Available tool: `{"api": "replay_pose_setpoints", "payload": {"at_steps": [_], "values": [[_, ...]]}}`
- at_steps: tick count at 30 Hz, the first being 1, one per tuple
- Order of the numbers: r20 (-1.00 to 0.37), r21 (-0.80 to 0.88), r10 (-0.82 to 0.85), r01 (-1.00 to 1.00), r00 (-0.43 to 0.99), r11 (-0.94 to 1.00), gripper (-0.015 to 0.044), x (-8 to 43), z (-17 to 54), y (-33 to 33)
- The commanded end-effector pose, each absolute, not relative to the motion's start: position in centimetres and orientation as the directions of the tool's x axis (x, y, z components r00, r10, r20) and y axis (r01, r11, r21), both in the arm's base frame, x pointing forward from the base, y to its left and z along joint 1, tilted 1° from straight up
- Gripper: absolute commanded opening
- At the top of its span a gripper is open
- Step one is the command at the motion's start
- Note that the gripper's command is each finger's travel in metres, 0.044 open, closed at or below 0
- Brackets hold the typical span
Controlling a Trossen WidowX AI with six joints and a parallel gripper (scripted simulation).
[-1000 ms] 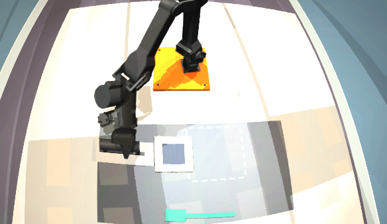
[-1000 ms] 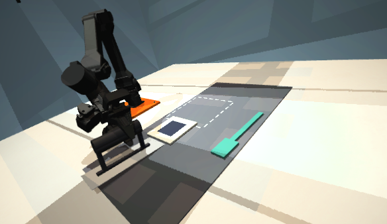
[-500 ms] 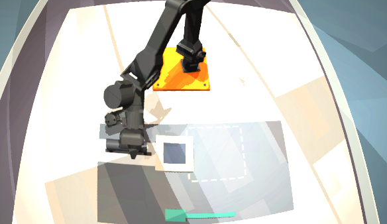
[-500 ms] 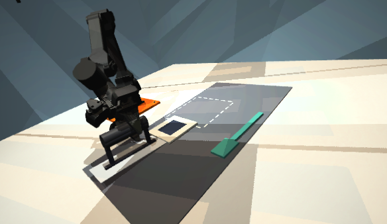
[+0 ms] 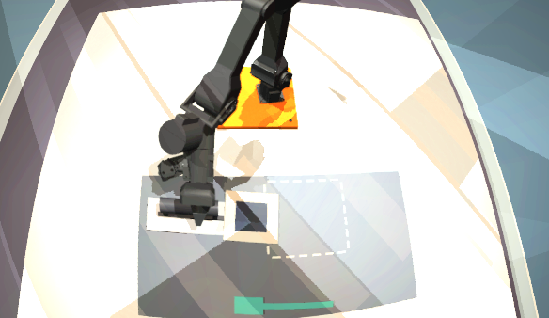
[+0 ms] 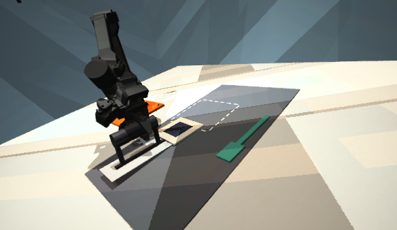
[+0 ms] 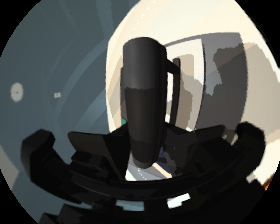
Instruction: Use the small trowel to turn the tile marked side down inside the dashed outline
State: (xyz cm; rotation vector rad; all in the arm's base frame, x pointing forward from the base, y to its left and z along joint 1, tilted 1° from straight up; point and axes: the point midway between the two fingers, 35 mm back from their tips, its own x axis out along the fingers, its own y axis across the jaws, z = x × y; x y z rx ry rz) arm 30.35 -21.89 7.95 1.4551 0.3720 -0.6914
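Gripper [image 5: 199, 215] [image 6: 147, 132] [image 7: 144, 121] points down (trowel [image 5: 166, 206] [image 6: 134, 130] [image 7: 147, 95] clamped).

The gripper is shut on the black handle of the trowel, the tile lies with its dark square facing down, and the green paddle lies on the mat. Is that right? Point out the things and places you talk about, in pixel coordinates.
Not quite: the tile [image 5: 230, 214] [image 6: 197, 125] has its dark square facing up, as the top view shows. The rest stands.

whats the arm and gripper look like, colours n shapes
The arm is dark grey to black throughout, with long angular links and a fat round drum-shaped housing near the wrist. The gripper is black too, with tapering fingers. No cables or lettering can be made out.
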Motion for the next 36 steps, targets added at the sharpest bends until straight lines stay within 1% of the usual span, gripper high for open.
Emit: {"api": "replay_pose_setpoints", "payload": {"at_steps": [1, 5, 19, 36], "values": [[-0.621, 0.781, -0.166, 0.622, 0.766, -0.055, 0.0, 30.4, 8.5, -21.6], [-0.622, 0.783, -0.134, 0.616, 0.771, -0.093, 0.0, 30.4, 9.9, -21.6], [-0.622, 0.783, -0.129, 0.614, 0.772, -0.099, 0.0, 30.7, 12.9, -19.5], [-0.622, 0.783, -0.126, 0.613, 0.773, -0.103, 0.0, 31.7, 14.6, -13.5]]}}
